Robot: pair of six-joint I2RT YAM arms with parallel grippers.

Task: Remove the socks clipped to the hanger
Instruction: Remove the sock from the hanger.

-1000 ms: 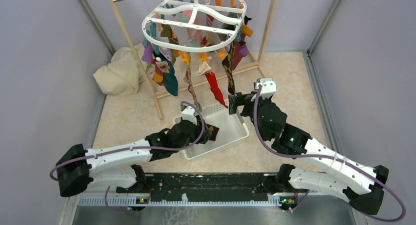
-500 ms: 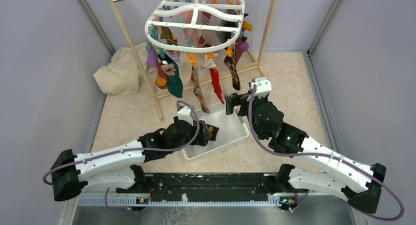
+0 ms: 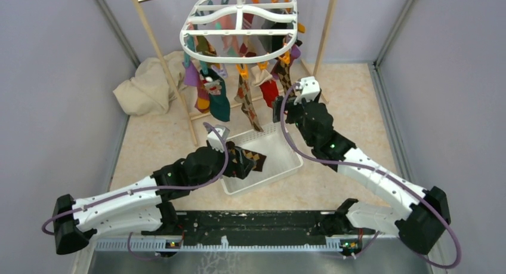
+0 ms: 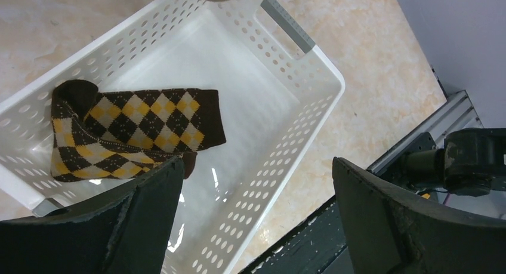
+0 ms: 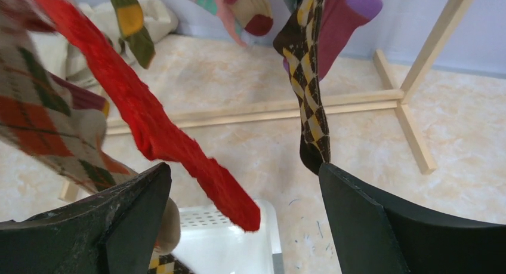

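A white perforated basket (image 3: 281, 156) sits on the floor before a wooden rack (image 3: 156, 53) and crumpled cream cloth (image 3: 143, 86).

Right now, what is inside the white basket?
One brown-yellow argyle sock lies in the white basket; the visible rest is bare. The left gripper hides one far corner.
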